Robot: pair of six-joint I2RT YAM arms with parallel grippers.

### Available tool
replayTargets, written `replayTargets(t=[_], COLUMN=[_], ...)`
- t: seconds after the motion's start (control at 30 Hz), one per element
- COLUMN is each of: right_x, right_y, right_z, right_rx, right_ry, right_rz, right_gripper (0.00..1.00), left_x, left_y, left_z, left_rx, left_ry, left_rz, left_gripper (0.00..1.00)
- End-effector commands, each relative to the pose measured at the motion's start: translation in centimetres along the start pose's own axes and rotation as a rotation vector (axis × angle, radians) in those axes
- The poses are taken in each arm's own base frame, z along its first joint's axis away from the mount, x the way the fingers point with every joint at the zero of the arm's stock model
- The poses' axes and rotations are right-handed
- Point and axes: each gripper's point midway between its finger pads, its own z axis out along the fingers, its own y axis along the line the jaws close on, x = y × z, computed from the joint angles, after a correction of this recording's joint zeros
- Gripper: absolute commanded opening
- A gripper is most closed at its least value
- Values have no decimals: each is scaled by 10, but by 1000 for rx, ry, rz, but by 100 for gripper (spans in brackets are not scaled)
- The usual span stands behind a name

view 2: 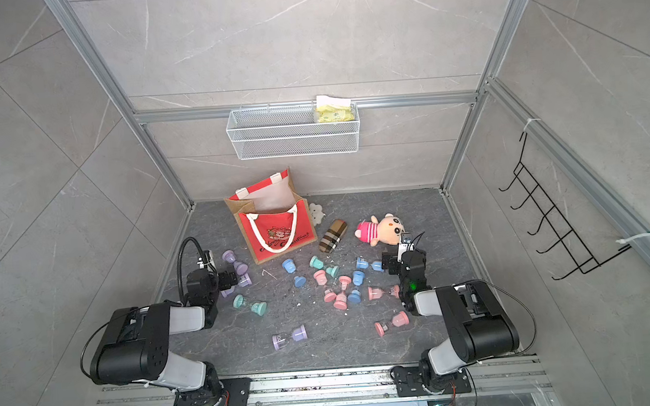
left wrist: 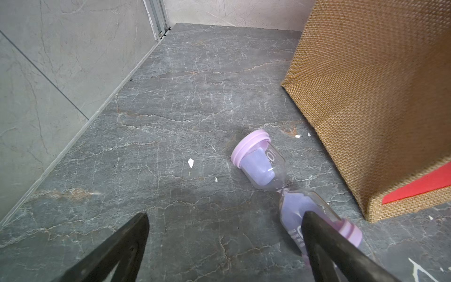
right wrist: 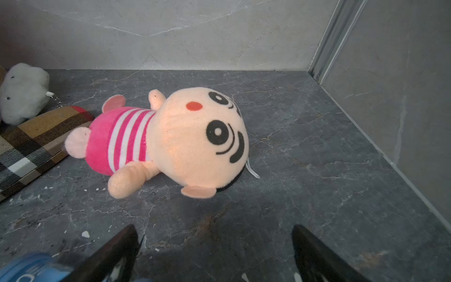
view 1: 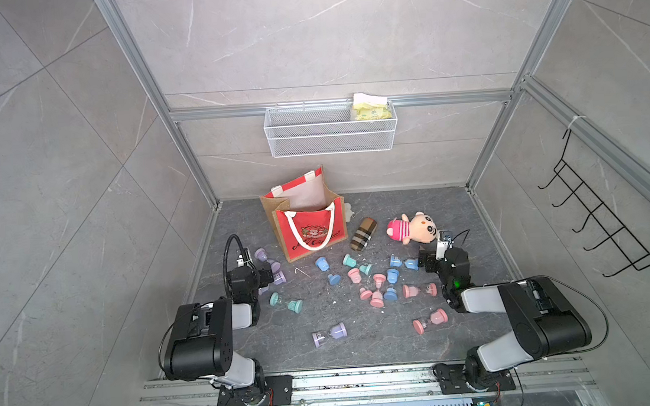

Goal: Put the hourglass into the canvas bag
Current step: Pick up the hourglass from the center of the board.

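Note:
The canvas bag (view 1: 309, 228) (view 2: 279, 234) stands upright and open at the back left of the floor, and its burlap side (left wrist: 366, 97) fills one edge of the left wrist view. Several hourglasses in purple, teal, blue and pink lie scattered in front of it. My left gripper (view 1: 270, 275) (left wrist: 225, 216) is open just above the floor beside a lying purple hourglass (left wrist: 266, 166) (view 1: 267, 261). One of its fingers (left wrist: 324, 244) overlaps that hourglass's nearer bulb, and nothing sits between the jaws. My right gripper (view 1: 423, 261) (right wrist: 214, 228) is open over bare floor, with a blue hourglass (right wrist: 31, 268) (view 1: 402, 262) beside it.
A plush doll (view 1: 414, 227) (right wrist: 190, 139) lies just beyond the right gripper, next to a brown plaid cylinder (view 1: 364, 233) (right wrist: 29, 146) and a white fluffy charm (right wrist: 22, 92). A wire basket (view 1: 330, 128) hangs on the back wall. A black hook rack (view 1: 602, 214) is on the right wall.

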Motion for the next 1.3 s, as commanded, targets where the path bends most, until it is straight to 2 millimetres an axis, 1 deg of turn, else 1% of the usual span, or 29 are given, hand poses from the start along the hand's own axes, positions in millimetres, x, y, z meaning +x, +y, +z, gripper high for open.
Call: replayTargets(t=[0.0,1.0,1.13,1.2,1.27], right_x=[-4,-5,-8,-13,-19], right_y=[1,1,0,-2,-5], right_z=[0,-1,-1,-4,-9], right_rx=[-8,-9,0,8,21], right_ry=[-19,-22,-23,-25,-25], right_rz=[-9,-9,-7,-4,2], right_gripper=[99,99,99,99,99], left_x=[-20,-20,-30,-39,-48], left_y=[-1,-1,9,13,11], left_z=[2,1,-3,-11,-22], left_rx=[12,11,-45,-65,-48], left_ry=[-52,-55,-55,-49,-71], left_rz=[1,2,-24,-36,-33], left_gripper=[100,100,100,100,100])
